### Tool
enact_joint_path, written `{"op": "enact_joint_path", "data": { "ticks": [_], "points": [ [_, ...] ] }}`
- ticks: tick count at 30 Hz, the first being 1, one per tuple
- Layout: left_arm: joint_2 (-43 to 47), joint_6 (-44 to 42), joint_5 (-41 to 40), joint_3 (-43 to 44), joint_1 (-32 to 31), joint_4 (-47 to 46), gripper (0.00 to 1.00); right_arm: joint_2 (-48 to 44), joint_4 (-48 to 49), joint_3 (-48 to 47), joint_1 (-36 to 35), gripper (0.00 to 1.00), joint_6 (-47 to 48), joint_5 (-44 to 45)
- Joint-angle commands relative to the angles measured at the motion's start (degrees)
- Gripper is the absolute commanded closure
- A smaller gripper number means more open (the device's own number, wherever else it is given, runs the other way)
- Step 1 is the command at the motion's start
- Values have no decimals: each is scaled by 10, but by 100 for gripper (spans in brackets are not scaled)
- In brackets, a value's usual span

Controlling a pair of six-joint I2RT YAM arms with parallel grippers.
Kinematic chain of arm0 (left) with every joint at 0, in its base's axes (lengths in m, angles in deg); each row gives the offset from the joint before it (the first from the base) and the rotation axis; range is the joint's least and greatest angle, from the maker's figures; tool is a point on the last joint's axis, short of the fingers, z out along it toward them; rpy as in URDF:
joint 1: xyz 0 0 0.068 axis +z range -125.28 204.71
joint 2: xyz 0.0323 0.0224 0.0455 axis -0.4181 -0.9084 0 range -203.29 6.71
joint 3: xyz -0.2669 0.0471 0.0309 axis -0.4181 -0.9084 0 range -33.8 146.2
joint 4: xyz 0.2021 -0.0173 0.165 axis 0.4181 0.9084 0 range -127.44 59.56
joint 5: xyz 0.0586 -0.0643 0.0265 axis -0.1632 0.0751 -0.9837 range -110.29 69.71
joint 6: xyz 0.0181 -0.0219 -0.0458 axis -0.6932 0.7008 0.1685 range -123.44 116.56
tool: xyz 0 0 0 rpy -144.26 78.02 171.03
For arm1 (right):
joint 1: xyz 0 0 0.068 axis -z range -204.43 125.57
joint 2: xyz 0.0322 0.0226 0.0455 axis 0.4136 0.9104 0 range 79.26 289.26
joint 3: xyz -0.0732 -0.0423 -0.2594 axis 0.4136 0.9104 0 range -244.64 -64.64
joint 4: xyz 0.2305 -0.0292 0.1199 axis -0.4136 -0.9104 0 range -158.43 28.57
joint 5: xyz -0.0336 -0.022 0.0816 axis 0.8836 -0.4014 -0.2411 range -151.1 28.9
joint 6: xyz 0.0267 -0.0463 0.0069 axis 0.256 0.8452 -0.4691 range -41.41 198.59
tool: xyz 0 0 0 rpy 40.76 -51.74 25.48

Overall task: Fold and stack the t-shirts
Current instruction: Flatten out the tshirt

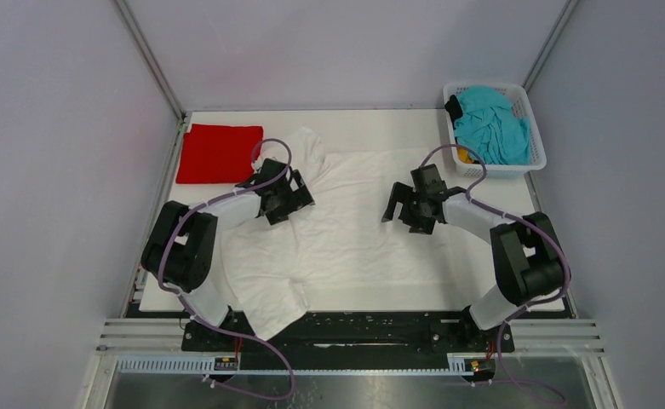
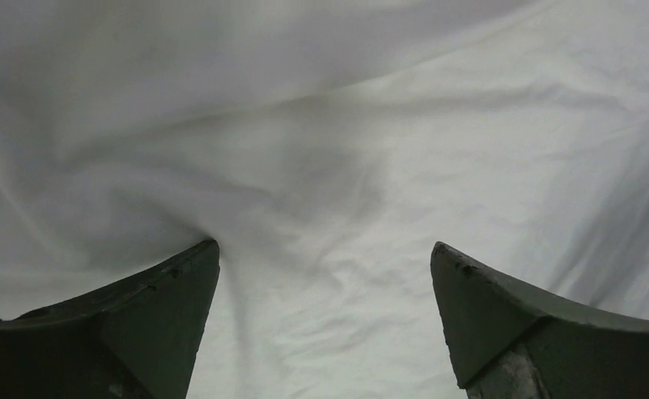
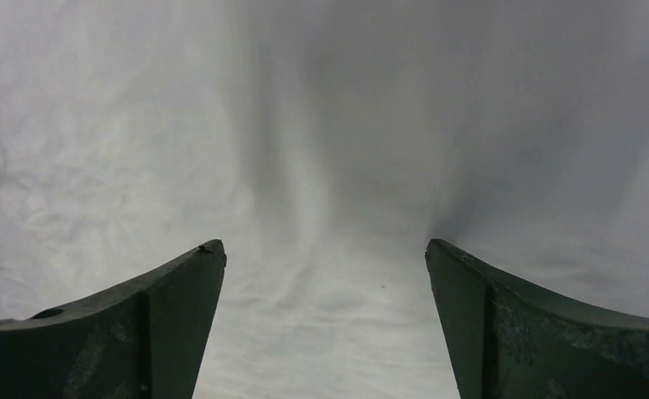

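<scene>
A white t-shirt [image 1: 346,230] lies spread over the middle of the table, one part hanging over the near edge at the left. My left gripper [image 1: 288,207] is open, low over its left side; white cloth [image 2: 329,166] fills the left wrist view between the fingertips [image 2: 192,274]. My right gripper [image 1: 404,213] is open, low over the shirt's right side; white cloth [image 3: 321,166] fills the right wrist view. A folded red t-shirt [image 1: 220,152] lies at the back left. A teal t-shirt [image 1: 492,126] and a bit of an orange one [image 1: 465,157] lie in the basket.
A white plastic basket [image 1: 535,145] stands at the back right corner. Grey walls close in the table on the left, back and right. The arm bases sit on a black rail [image 1: 354,328] at the near edge.
</scene>
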Motion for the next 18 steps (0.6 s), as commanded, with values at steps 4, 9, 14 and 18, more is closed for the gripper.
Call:
{"op": "enact_joint_path", "data": {
  "ticks": [4, 9, 14, 18],
  "points": [
    [-92, 2, 13, 82, 3, -10, 1, 79, -13, -46, 25, 0, -33, 14],
    [-179, -3, 21, 174, 3, 18, 1, 114, -13, -63, 73, 1, -50, -4],
    [-235, -8, 26, 263, 6, 45, 1, 144, -14, -111, 90, 1, -41, -13],
    [-232, -22, 33, 305, 8, 65, 1, 144, -29, -146, 93, 0, -18, -5]
  ]
}}
